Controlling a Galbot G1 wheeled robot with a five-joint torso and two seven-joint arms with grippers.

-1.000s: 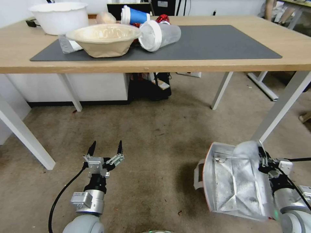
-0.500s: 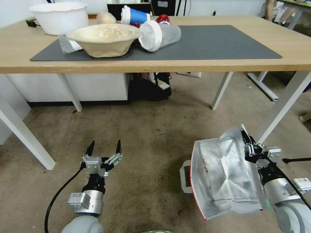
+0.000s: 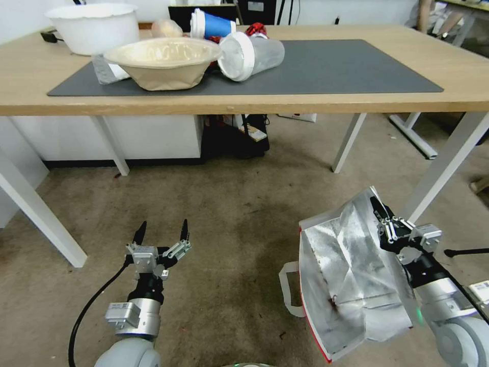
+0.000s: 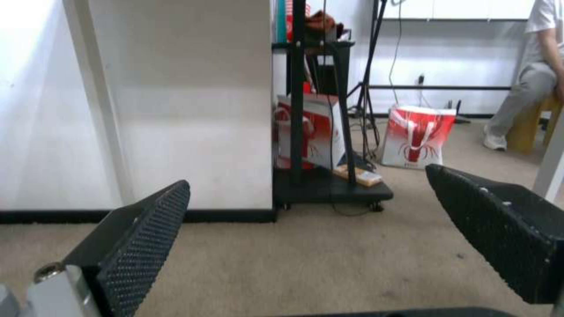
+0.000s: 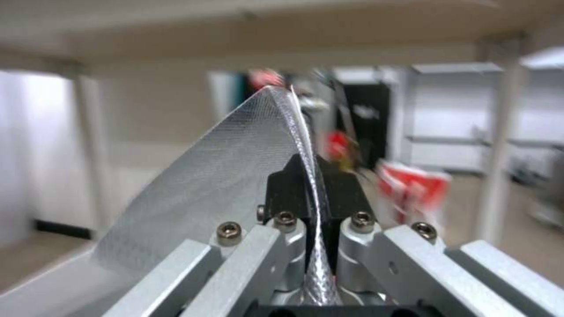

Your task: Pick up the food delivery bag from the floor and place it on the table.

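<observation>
The right gripper point(image 3: 381, 220) pinches the foil rim of the bag point(image 3: 346, 275), which hangs tilted just off the floor point(image 3: 239, 255) below the table point(image 3: 244, 104). The left gripper point(image 3: 162, 233) hovers wide open, empty. I'd lift slowly and clear the table edge, since that thin rim could tear.

My head camera looks forward and down from above the table point(image 3: 356, 104), taking in its top, the floor point(image 3: 229, 214) beneath, and both my arms low in the picture. My left wrist camera sits close behind my left gripper point(image 4: 306, 237), low to the floor, facing level under the table towards a black stand point(image 4: 320, 132). My right wrist camera sits very close behind my right gripper point(image 5: 310, 176), facing the same way. Both wrist views share the floor and the red and white bag point(image 4: 418, 137) farther back.
</observation>
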